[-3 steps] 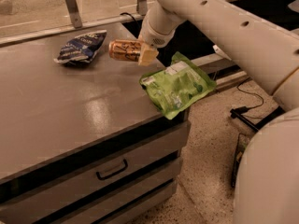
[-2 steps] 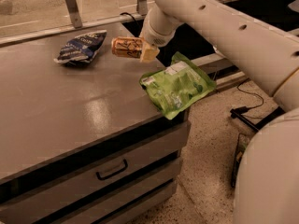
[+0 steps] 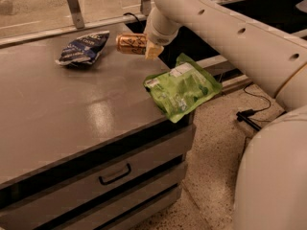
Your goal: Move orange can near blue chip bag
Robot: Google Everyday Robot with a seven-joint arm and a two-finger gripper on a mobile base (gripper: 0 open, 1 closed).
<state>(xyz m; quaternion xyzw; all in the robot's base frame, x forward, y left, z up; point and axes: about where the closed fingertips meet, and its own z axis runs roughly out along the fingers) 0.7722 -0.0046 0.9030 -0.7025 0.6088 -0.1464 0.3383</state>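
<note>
Three items showed on or over the grey surface [image 3: 67, 114] as I watched from my station. The orange can [image 3: 130, 43] was held on its side, its length running along the far edge. Its right end was clamped in the gripper [image 3: 148, 48], and I could see one tan finger [image 3: 154, 51] pressed against that end. The gripper hung near the far edge, toward the far right corner, at the end of the white arm [image 3: 230, 28] that reached in from the right. The can was held clear of the surface.

The blue chip bag [image 3: 84, 48] lay flat near the far edge, left of the can, white lettering facing up. The can's free left end pointed at the bag. The two were near each other but apart, with a strip of bare surface between them.

The green bag [image 3: 183, 86] lay at the right edge, closer to the front edge than the can, part of it hanging over the side. It was apart from both the can and the gripper. Under the front edge I saw a drawer [image 3: 144, 159] with a dark handle [image 3: 115, 174]. A black cable [image 3: 250, 115] trailed over the speckled floor [image 3: 216, 176] to the right.
</note>
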